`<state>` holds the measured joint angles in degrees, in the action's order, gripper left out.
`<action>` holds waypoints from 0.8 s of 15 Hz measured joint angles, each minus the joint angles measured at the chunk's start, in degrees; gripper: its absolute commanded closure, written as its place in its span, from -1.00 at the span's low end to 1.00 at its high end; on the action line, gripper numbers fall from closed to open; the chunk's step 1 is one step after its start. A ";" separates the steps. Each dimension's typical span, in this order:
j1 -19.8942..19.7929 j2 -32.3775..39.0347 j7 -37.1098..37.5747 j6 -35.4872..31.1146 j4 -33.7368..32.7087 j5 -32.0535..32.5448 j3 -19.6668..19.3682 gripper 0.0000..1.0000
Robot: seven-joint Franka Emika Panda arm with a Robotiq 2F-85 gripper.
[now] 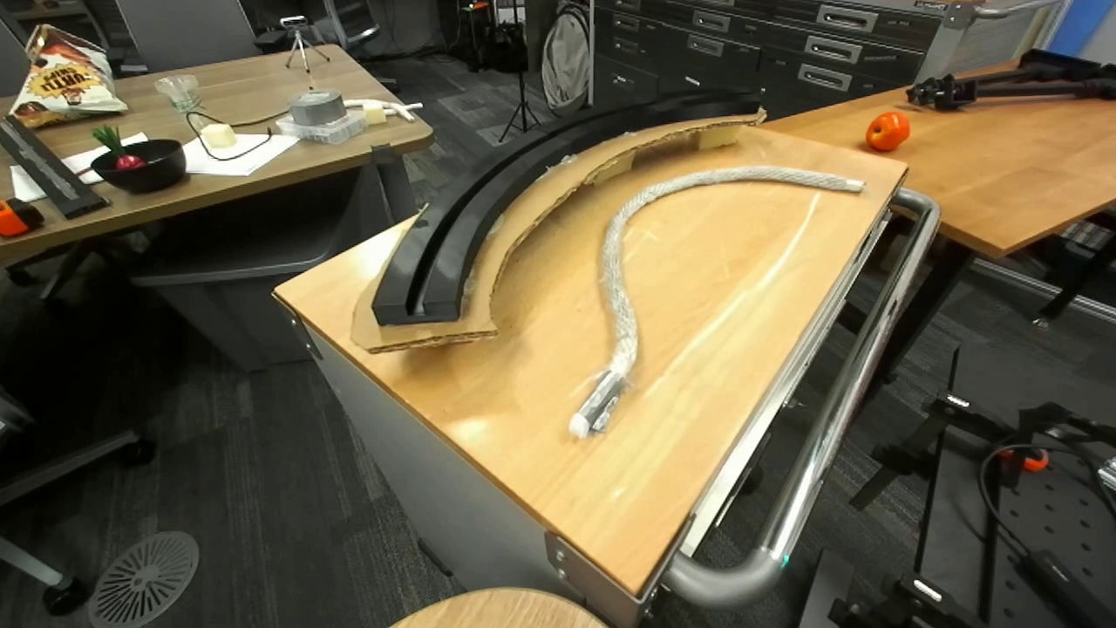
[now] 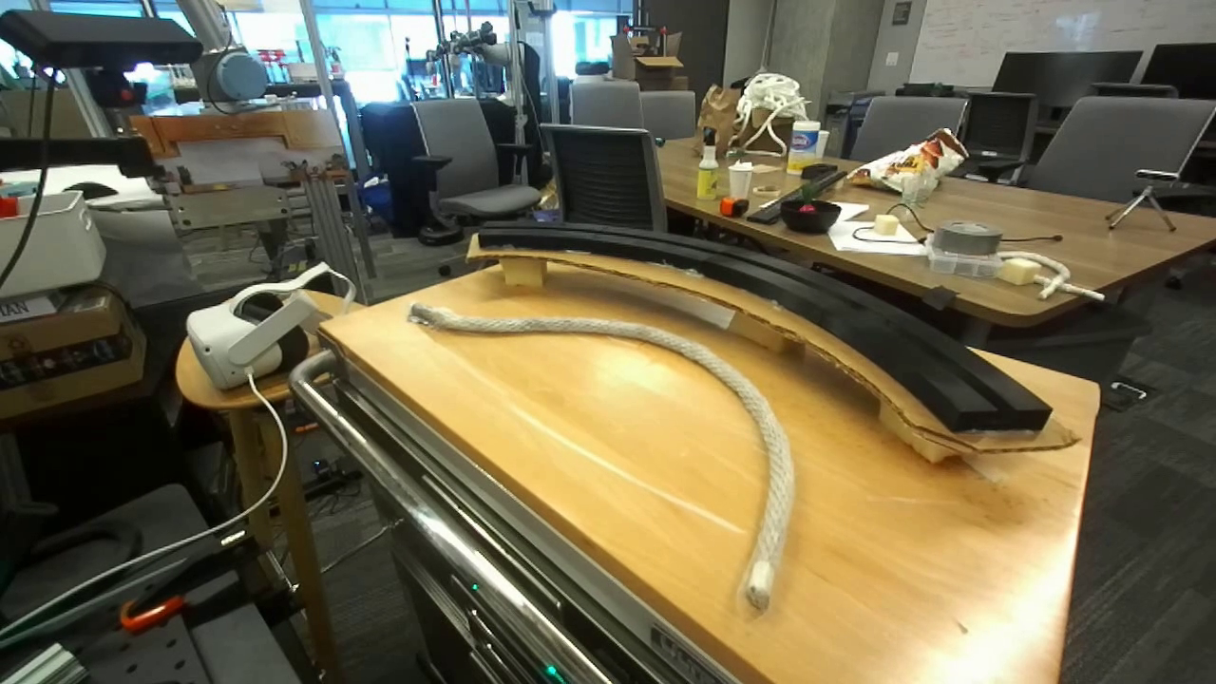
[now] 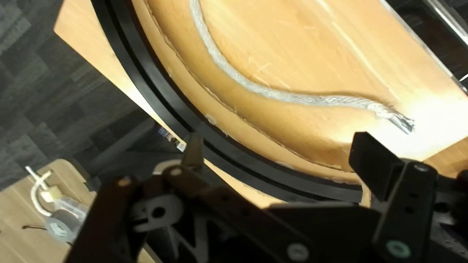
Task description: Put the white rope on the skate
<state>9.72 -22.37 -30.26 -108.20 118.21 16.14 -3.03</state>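
Note:
The white rope (image 1: 616,279) lies loose in a curve on the light wooden tabletop (image 1: 741,262) and shows in an exterior view (image 2: 698,353). The skate (image 1: 458,253) is a black arc with a groove along it, fixed on a raised cardboard base (image 1: 436,336). It also shows in an exterior view (image 2: 836,304). The rope lies apart from it, on its inner side. In the wrist view my gripper (image 3: 278,137) is open and empty above the skate (image 3: 175,98). The rope (image 3: 270,93) runs beyond the fingertips, its taped end near the right finger. The gripper is outside both exterior views.
A chrome handle rail (image 1: 828,427) runs along one edge of the cart. Pale blocks (image 2: 917,432) hold the cardboard off the tabletop. A neighbouring table carries a black bowl (image 1: 144,166) and tape roll (image 1: 318,108). A white headset (image 2: 252,332) rests on a stool.

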 measured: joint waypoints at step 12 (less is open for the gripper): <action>-1.24 11.12 -21.85 -1.97 -6.36 -12.19 -1.68 -1.00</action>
<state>8.48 -11.25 -52.10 -110.18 111.85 3.94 -4.71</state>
